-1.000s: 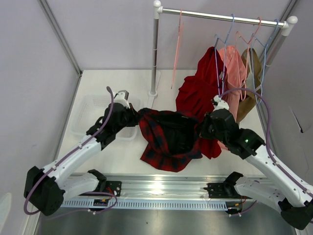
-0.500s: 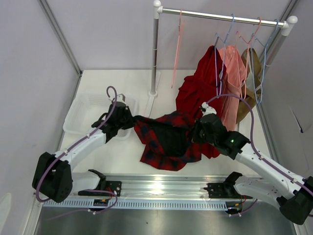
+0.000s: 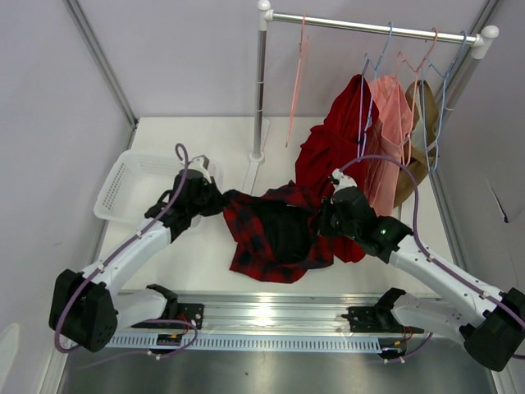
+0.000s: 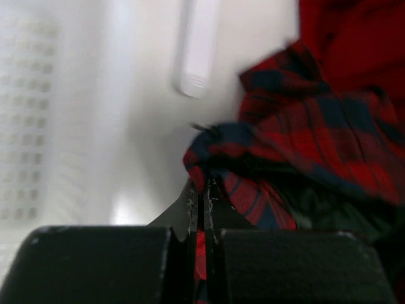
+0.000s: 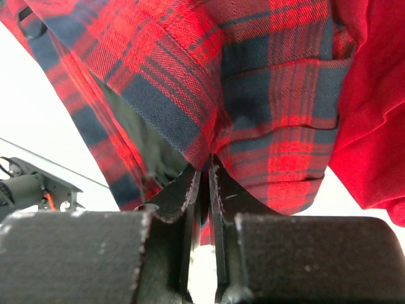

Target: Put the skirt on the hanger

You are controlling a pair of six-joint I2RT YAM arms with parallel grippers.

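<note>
The red-and-black plaid skirt (image 3: 275,234) hangs bunched between my two grippers, its lower part resting on the white table. My left gripper (image 3: 220,202) is shut on the skirt's left edge, and the left wrist view shows plaid cloth (image 4: 316,133) pinched at its tips (image 4: 202,187). At the right edge my right gripper (image 3: 322,220) is shut on a fold of the skirt (image 5: 272,82), which fills the view above its tips (image 5: 205,168). The pale-pink hanger (image 3: 297,78) hangs bare on the rail, left of the other clothes.
A white basket (image 3: 123,185) sits tilted at the table's left, beside my left arm. The rack pole (image 3: 260,82) stands behind the skirt. A solid-red garment (image 3: 332,152), a salmon one (image 3: 387,123) and an olive one (image 3: 420,131) hang on blue and pink hangers at right.
Both grippers have moved closer together and down, so the skirt is narrower and more bunched. The white basket has shifted left and tilted.
</note>
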